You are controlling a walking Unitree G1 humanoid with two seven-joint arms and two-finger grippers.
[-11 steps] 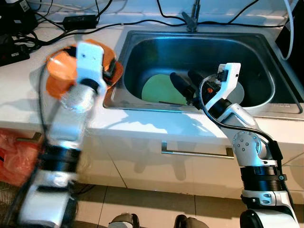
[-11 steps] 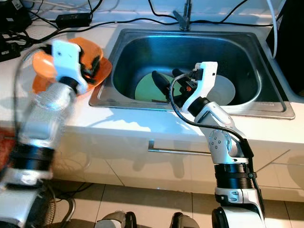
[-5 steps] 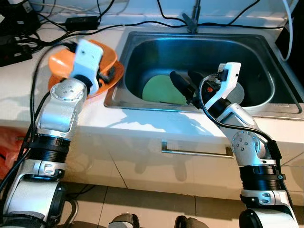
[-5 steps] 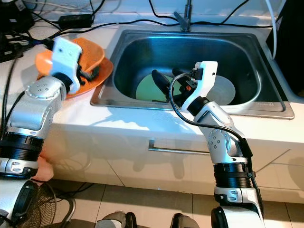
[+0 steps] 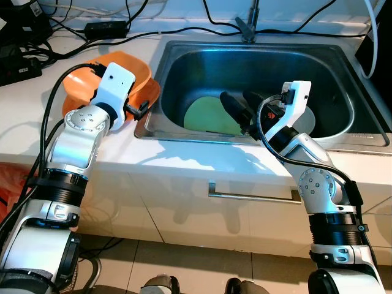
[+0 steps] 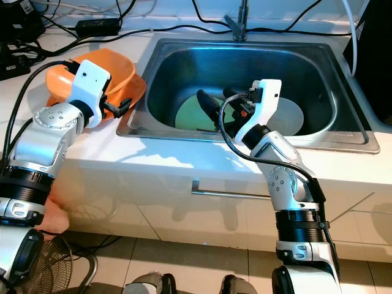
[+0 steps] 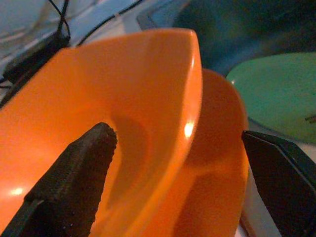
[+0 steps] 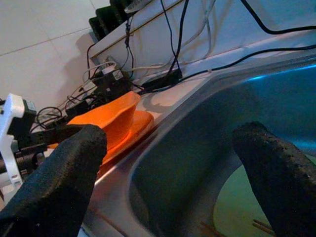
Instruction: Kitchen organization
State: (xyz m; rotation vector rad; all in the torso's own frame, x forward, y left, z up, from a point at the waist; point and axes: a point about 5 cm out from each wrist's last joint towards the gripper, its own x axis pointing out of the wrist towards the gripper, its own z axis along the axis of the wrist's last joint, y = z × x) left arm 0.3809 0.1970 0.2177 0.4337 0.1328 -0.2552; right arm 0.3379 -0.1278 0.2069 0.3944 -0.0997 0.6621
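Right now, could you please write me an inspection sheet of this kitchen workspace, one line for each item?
Surface: white counter with a steel sink set into it.
Job's things: orange bowl sitting on an orange plate on the counter, left of the sink; green plate and grey plate lying in the basin.
Clutter: black power adapter behind the bowl.
Grippers: left gripper open, its fingers either side of the bowl's wall; right gripper open over the green plate.
Cables: black cables run along the back of the counter.
Surroundings: faucet, cabinet handle, tiled floor.
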